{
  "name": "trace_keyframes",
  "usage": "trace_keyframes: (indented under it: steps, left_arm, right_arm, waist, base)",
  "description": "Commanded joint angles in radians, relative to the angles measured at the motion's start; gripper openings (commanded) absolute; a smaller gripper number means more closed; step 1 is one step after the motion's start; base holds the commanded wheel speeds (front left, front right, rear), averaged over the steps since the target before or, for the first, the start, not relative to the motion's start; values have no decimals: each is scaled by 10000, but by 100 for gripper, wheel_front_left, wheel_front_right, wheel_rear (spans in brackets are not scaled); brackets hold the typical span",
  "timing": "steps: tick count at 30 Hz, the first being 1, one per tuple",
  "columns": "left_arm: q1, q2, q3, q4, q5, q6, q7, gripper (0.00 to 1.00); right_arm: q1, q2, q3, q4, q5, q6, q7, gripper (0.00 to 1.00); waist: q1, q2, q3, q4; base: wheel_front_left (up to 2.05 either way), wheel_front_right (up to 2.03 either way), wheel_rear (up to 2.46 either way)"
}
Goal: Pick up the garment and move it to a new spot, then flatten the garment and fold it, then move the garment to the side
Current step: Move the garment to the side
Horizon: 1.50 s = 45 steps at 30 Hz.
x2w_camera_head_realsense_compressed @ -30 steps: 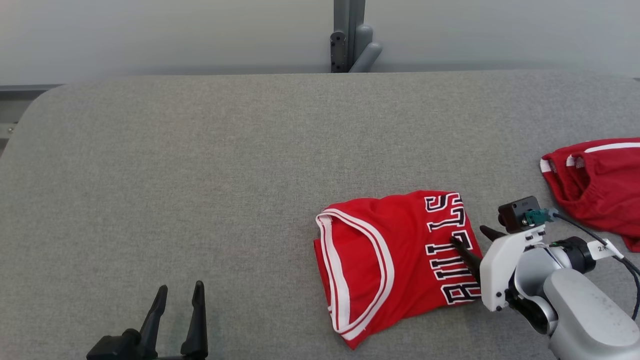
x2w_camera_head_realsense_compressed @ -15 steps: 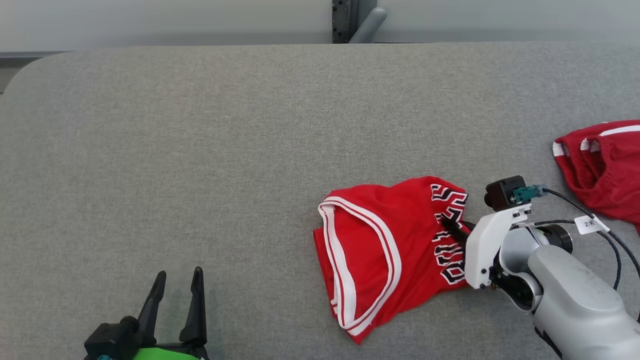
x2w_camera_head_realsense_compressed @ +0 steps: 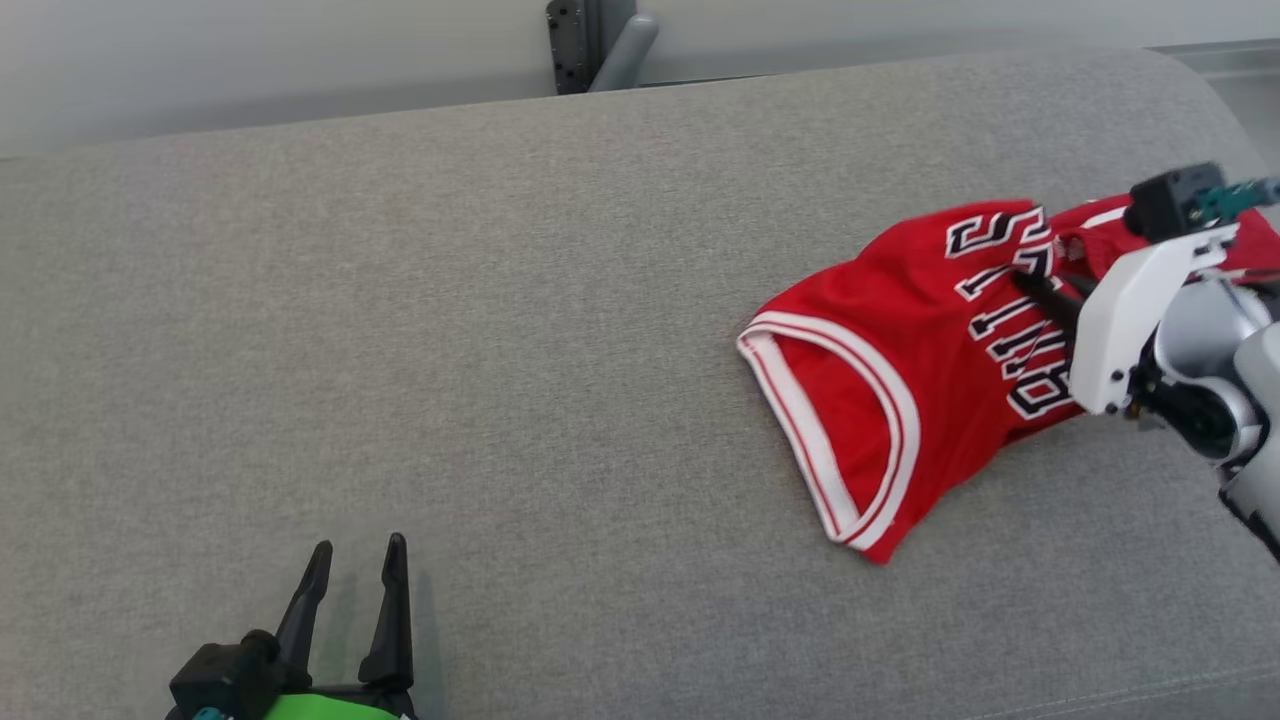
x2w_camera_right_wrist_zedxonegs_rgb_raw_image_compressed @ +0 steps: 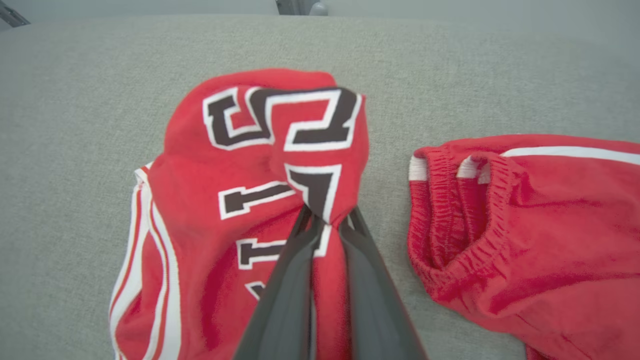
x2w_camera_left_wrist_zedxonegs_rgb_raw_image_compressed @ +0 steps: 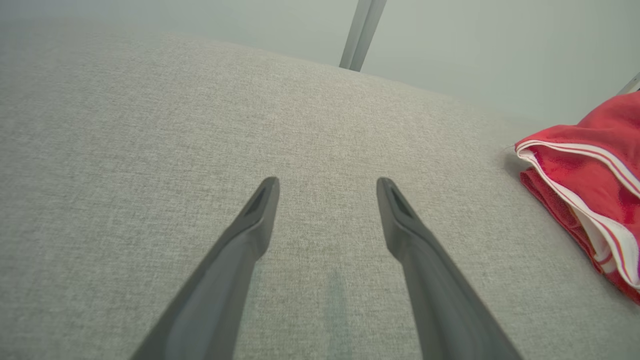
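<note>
The grey cloth-covered surface spreads wide in front of me, and the folded red garment lies on its right part, far from my left side. In the head view its long axis runs on a slant, from the white-trimmed armhole edge nearest the middle of the surface up to the lettered end at the far right. Just beyond that lettered end lies a 2nd red piece with an elastic waistband. It is close beside the garment, but my right wrist view shows a strip of bare surface between the 2. My right pincer is pressed together on a bunched ridge of the lettered end, with red cloth squeezed between its 2 fingers. The garment therefore lies ahead of this pincer and trails toward the middle of the surface. The pinched end stands gathered up, and the trimmed end looks to rest on the surface. I judge the move to the side falls to this arm alone, pulling along the long axis. My left pincer is spread wide at the near left, holding and touching nothing, well apart from the garment.
</note>
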Motion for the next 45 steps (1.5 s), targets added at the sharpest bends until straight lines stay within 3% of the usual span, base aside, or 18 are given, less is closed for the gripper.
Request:
trace_keyframes:
  steps: [1,8,16,23,26,27,28,29,30,37,45]
  left_arm:
    - [-118,76,-17,33,-32,9,-27,100]
    - [-92,-64,-251,131,-41,10,-27,100]
    - [-285,55,-293,194,-106,9,-27,100]
    - [-476,257,-375,251,-130,9,-27,100]
    - [-509,325,-419,295,-191,10,-27,100]
    - [-546,302,-428,288,-254,9,-27,100]
    - [-576,313,-476,273,-271,10,-27,100]
    - [-614,331,-530,270,-299,10,-27,100]
    - [-672,334,-555,251,-339,10,-27,100]
    - [-735,364,-481,168,-301,10,-27,100]
    - [-247,157,-73,-98,-284,10,-27,100]
  right_arm:
    - [-205,-115,-170,-171,19,-15,239,0]
    - [-786,-312,-1577,-577,-314,-12,1689,0]
    - [-1093,-194,-3560,9,-1227,-12,2535,0]
    - [-1142,-25,-5448,1239,-2532,-12,2245,0]
    - [-871,-82,-5778,1483,-3382,-12,1641,0]
    - [-770,-133,-5879,1584,-3699,-12,1238,4]
    - [-632,-172,-6119,1868,-4054,-18,905,40]
    - [-483,-154,-6226,2108,-4425,-17,613,87]
    - [-365,-117,-6364,2376,-4781,-17,405,100]
    - [-281,370,-7125,2857,-6459,-15,-1877,100]
    - [362,830,-6248,1641,-6309,-17,-4167,100]
  waist:
    - [0,102,-40,-330]
    - [0,102,-148,-620]
    - [0,102,101,-487]
    - [0,102,445,-169]
    - [0,102,630,-24]
    - [0,102,677,32]
    - [0,102,700,78]
    - [0,102,715,125]
    - [0,102,725,176]
    - [0,102,691,306]
    - [0,102,180,104]
  base:
    - [0,0,0]
    - [0,0,0]
    - [0,0,0]
    - [0,0,0]
    - [0,0,0]
    - [0,0,0]
    - [0,0,0]
    - [0,0,0]
    - [0,0,0]
    - [0,0,0]
    - [0,0,0]
